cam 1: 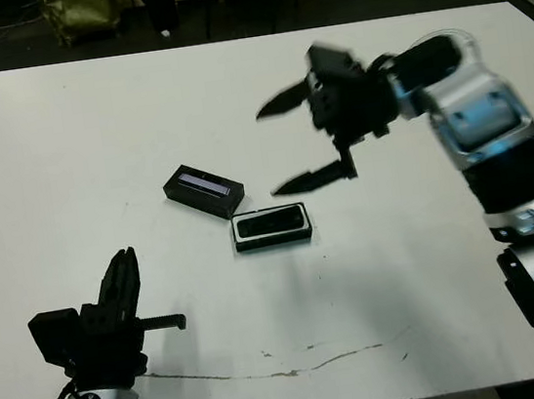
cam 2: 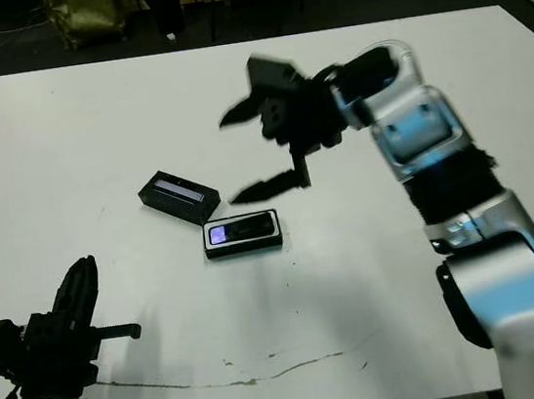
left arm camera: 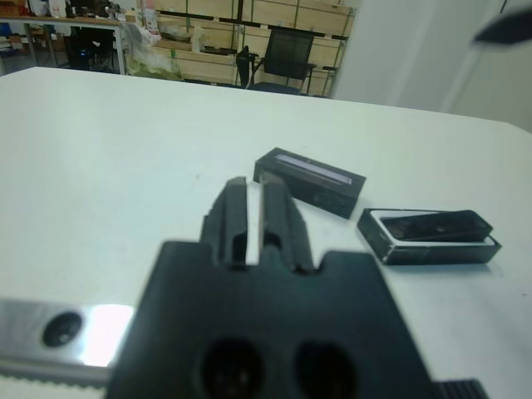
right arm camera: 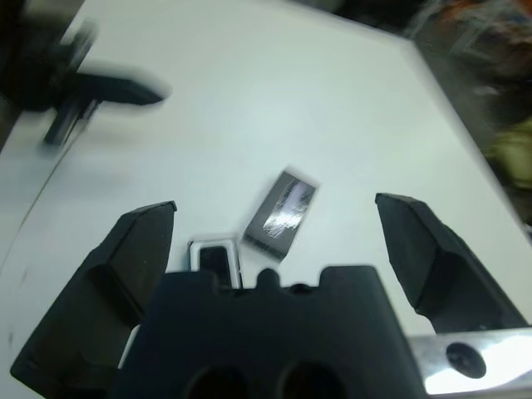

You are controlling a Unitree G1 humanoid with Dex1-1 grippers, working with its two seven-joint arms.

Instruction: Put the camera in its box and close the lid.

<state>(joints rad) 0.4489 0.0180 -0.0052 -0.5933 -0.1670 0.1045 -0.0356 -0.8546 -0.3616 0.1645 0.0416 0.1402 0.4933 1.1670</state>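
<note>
A small flat black oblong camera (cam 1: 272,222) with a glossy face is seen lying inside the shallow black rectangular white-lined box (cam 1: 272,239), near the middle of the smooth white table (cam 1: 95,163); its long axis runs left to right. The black rectangular lid (cam 1: 204,190), marked with a pale strip, lies angled just beside the box. The right gripper (cam 1: 296,144) is held spread wide and empty above them. The left gripper (cam 1: 120,278) is pressed together, grasping nothing.

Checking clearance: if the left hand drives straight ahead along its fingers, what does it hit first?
Likely nothing: the level fingers would pass above the lid, which in the wrist view lies just beyond the left hand, with the box off to one side. Depth is uncertain.
</note>
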